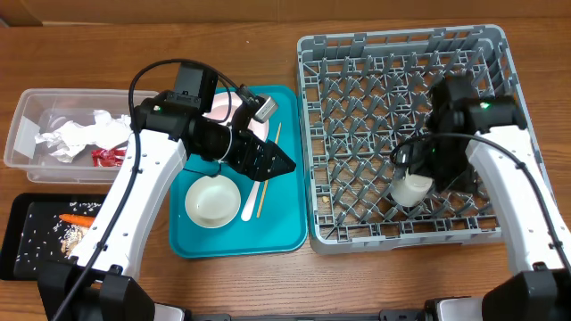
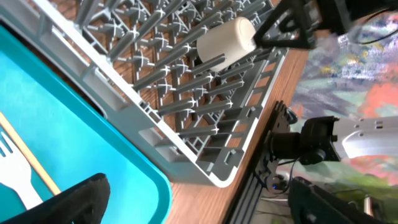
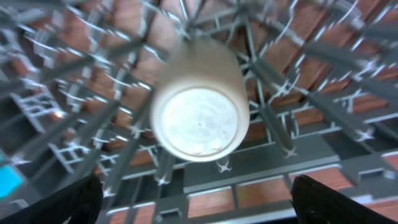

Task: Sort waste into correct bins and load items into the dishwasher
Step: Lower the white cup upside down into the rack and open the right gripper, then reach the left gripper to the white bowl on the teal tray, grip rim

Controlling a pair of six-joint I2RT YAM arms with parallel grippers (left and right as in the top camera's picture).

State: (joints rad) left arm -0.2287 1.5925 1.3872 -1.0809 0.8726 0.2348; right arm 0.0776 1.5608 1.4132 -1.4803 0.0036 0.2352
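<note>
The small white cup point(image 1: 411, 189) stands upside down among the pegs of the grey dish rack point(image 1: 401, 45). It also shows in the right wrist view point(image 3: 199, 118) and the left wrist view point(image 2: 224, 40). My right gripper point(image 1: 421, 168) point(image 3: 196, 186) is open just behind the cup, its fingers apart from it. My left gripper point(image 1: 282, 164) point(image 2: 199, 186) is open and empty over the right side of the teal tray point(image 1: 285, 234). On the tray are a white bowl point(image 1: 212, 201), a white fork point(image 1: 249, 205) point(image 2: 15, 171), a chopstick point(image 1: 268, 169) and a pink plate point(image 1: 221, 111) partly hidden under my left arm.
A clear tub point(image 1: 22, 134) at the back left holds crumpled napkins point(image 1: 80, 134) and a red wrapper point(image 1: 109, 156). A black tray point(image 1: 18, 223) at the front left holds a carrot point(image 1: 78, 218) and rice grains. The rack's near wall point(image 2: 155, 134) stands next to the teal tray.
</note>
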